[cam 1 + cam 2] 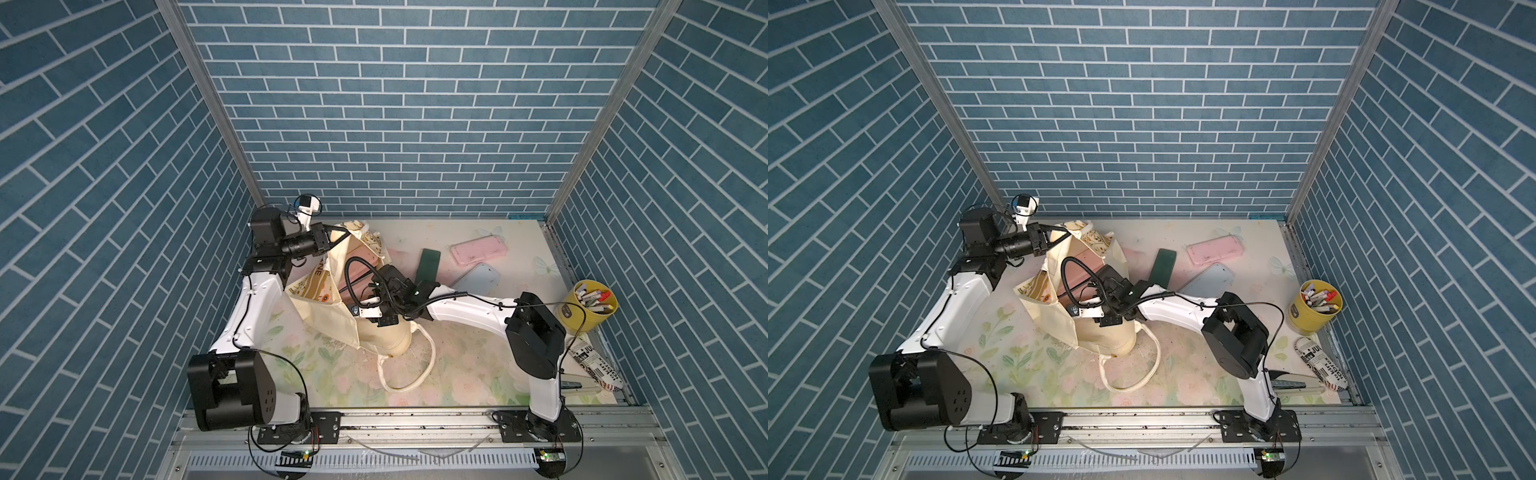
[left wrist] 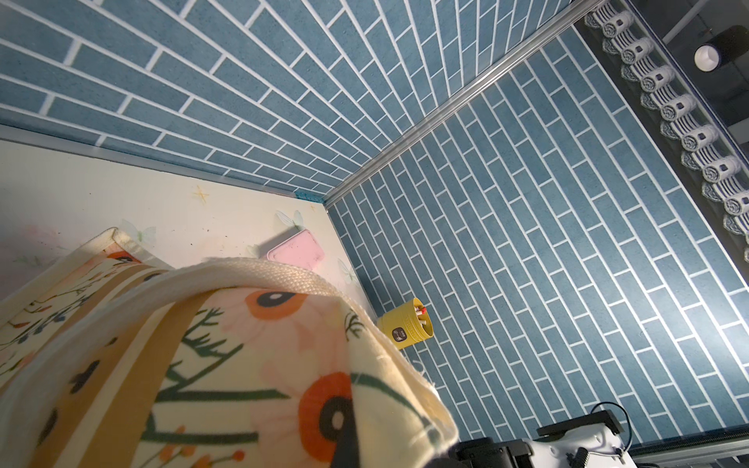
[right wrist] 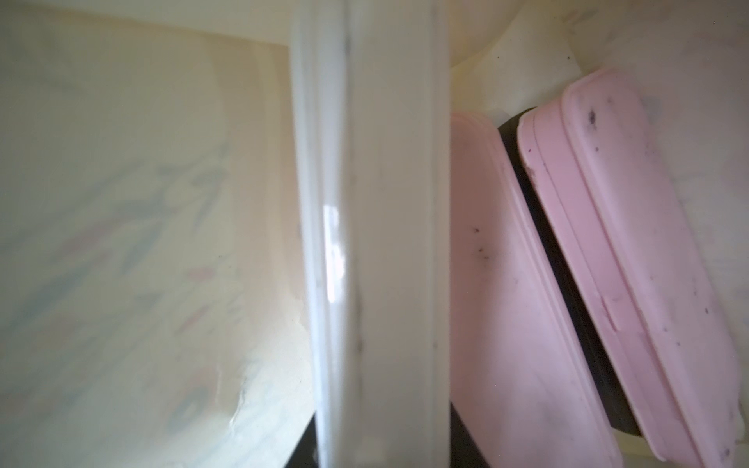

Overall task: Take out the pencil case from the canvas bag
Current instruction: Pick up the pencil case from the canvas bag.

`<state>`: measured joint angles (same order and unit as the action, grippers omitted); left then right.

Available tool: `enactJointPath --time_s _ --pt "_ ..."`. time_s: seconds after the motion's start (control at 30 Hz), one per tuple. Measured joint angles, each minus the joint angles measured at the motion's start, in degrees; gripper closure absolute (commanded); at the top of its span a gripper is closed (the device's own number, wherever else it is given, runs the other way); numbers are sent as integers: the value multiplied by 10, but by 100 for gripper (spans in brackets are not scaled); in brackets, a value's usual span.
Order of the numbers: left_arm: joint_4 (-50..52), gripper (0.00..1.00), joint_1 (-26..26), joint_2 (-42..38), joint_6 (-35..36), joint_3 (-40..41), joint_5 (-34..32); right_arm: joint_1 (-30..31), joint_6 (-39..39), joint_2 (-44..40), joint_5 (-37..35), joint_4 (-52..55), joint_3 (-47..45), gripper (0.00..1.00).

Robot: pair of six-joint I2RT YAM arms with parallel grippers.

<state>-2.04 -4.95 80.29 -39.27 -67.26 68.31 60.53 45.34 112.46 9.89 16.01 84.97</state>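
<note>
Right wrist view: pencil case (image 3: pixel 632 251) inside canvas bag (image 1: pixel 328 328), grasp stage likely; left gripper (image 1: pixel 347 233) clamps the rim, right gripper (image 1: pixel 365 291) closure unclear (blurred); next needs firm pinch, lift.

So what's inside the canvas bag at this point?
A pink pencil case shows in the mouth of the canvas bag; the right wrist view shows two pink shells, one case or two unclear. The right arm and fabric hide anything deeper.

Left hand (image 1: pixel 334 238) pinched shut (held high); right arm (image 1: pixel 465 309) stretched leftward.
</note>
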Motion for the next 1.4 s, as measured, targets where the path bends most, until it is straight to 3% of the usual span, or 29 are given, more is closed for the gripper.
enactJointPath --time_s 0.13,0.47,1.4 --pt "0 100 0 0 0 0 0 1 0 -3 1 8 0 79" --pt "-4 100 0 0 0 0 -3 2 -24 -37 11 50 0 80" --pt "-17 100 -10 0 -14 0 -19 2 -238 -112 30 33 -35 85"
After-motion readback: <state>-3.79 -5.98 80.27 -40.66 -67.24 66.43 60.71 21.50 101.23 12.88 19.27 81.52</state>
